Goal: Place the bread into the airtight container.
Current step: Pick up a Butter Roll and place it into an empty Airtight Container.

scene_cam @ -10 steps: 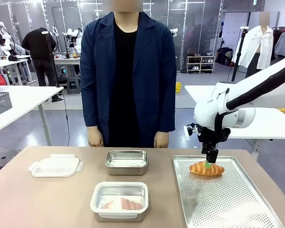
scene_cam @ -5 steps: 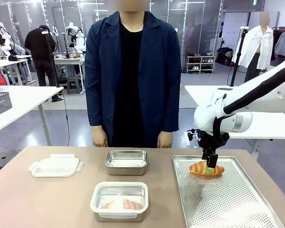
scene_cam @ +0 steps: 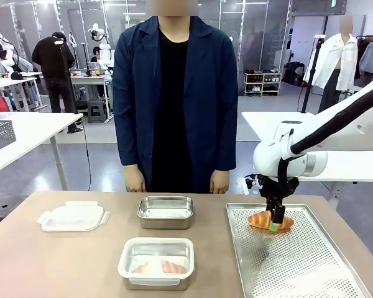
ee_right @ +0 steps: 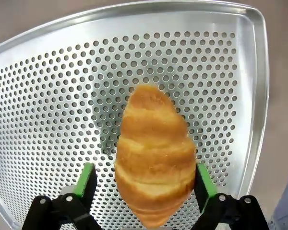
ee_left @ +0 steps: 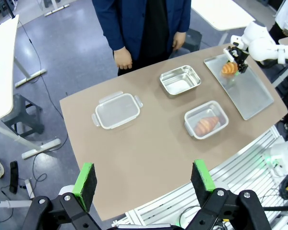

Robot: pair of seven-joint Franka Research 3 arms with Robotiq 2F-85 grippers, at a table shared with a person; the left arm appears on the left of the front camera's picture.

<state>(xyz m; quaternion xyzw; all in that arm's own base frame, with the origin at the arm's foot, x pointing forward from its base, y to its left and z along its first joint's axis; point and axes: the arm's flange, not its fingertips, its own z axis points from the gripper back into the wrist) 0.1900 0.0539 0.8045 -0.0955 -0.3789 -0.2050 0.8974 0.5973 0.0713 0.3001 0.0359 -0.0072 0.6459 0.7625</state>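
Note:
A golden croissant, the bread [scene_cam: 268, 220] [ee_right: 153, 153], lies at the far end of the perforated metal tray [scene_cam: 298, 261]. My right gripper [scene_cam: 274, 222] [ee_right: 144, 179] is down over it and open. One green pad stands on each side of the bread, with a gap on the left and the right pad almost touching. The airtight container [scene_cam: 156, 261] [ee_left: 206, 120], white-rimmed, sits at the front middle and holds another bread. My left gripper [ee_left: 144, 181] hangs open high above the table, holding nothing.
An empty steel pan [scene_cam: 165, 212] stands behind the container. A clear clip lid [scene_cam: 73, 218] lies at the left. A person in a dark coat [scene_cam: 174, 93] stands at the far edge, hands down at their sides. The table's left front is bare.
My right gripper has dropped lower onto the croissant and its fingers have begun to narrow around it. The person shifted slightly to the right.

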